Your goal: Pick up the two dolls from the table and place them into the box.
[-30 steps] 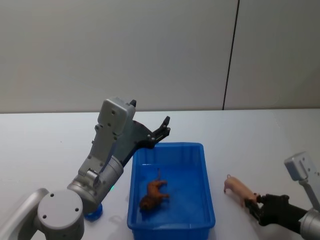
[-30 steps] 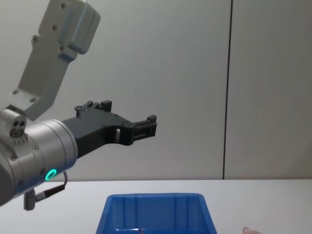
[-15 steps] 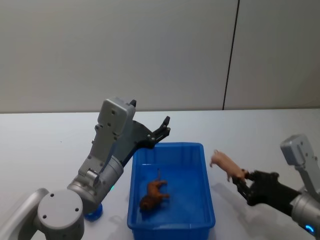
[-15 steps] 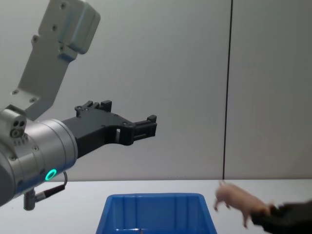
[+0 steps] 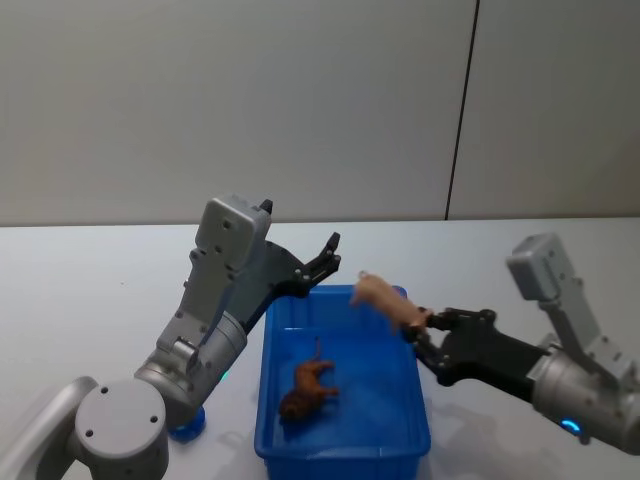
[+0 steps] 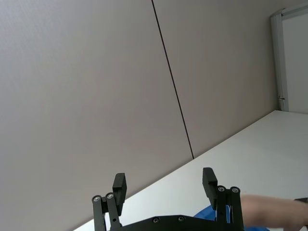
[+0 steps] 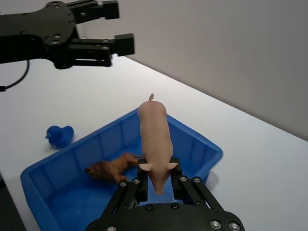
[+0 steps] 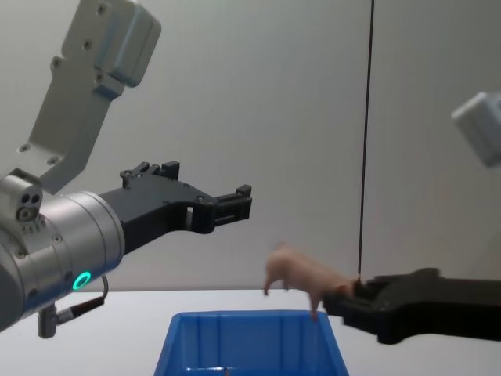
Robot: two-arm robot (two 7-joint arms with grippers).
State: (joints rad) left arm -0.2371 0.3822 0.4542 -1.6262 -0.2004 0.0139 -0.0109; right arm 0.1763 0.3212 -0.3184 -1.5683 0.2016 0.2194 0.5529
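Gripping the pig (image 5: 380, 295) by the head with the right tool (image 5: 418, 325), up over the box's (image 5: 423, 400) far right corner. Got a brown toy animal (image 5: 308, 390) lying inside already. Holding the left tool (image 5: 330, 255) open, raised near the far left corner.

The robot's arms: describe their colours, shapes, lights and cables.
Both arms are silver-grey cylinders with boxy light-grey housings. The left gripper and right gripper are matte black linkage frames with small screws. The left arm carries a green glowing ring and a thin black cable; the right arm a small blue light.
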